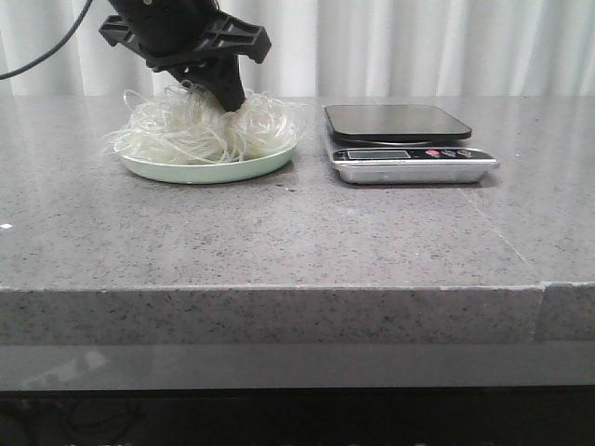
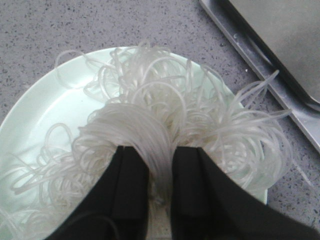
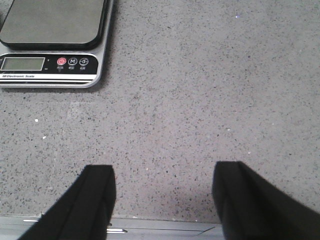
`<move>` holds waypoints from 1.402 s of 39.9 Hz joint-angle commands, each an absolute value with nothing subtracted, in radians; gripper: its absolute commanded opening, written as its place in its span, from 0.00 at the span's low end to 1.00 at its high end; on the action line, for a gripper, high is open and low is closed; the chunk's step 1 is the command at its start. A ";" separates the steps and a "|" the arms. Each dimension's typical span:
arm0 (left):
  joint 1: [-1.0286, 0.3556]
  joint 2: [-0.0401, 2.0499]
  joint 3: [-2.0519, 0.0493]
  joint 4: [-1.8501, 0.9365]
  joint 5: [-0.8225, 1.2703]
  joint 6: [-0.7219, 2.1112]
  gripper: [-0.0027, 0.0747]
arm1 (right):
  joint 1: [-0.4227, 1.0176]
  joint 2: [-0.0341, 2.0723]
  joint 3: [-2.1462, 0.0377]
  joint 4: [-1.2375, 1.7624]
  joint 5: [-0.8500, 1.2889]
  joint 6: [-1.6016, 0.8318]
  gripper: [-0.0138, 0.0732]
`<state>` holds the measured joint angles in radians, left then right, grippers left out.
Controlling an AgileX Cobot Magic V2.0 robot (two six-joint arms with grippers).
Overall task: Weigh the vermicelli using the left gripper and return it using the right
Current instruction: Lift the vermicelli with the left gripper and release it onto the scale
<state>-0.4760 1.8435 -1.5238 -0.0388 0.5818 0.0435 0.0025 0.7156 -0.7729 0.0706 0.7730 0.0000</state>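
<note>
Nearest you, the grey speckled worktop (image 1: 279,251) lies bare up to its front edge. Your right pincer (image 3: 162,197) hangs above that stone with its two black fingers (image 3: 92,200) spread wide, gripping nothing; the front camera does not catch it. Further back, to the left, you see the pale green plate (image 1: 209,169) carrying the vermicelli (image 1: 191,130), a loose whitish tangle spilling past the rim. Your left pincer (image 2: 160,190) is pushed down into the middle of that heap, its fingers (image 2: 130,190) drawn narrow around a thick bundle of strands. To the right of the plate, near but apart, sits the kitchen scale (image 1: 409,141), its dark platform bare.
</note>
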 commanded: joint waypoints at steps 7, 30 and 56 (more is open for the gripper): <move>-0.484 1.738 -1.618 -0.046 0.579 0.041 0.24 | 0.004 0.720 -0.800 0.069 0.716 -0.008 0.78; -0.642 1.768 -1.966 -0.043 0.482 0.041 0.24 | 0.004 0.720 -0.800 0.069 0.716 -0.008 0.78; -0.692 2.143 -2.241 -0.044 0.523 0.041 0.40 | 0.004 0.720 -0.800 0.069 0.716 -0.008 0.78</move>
<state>-0.6851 2.2000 -2.2002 -0.0345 0.5956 0.0435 0.0025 0.7156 -0.7729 0.0706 0.7730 0.0000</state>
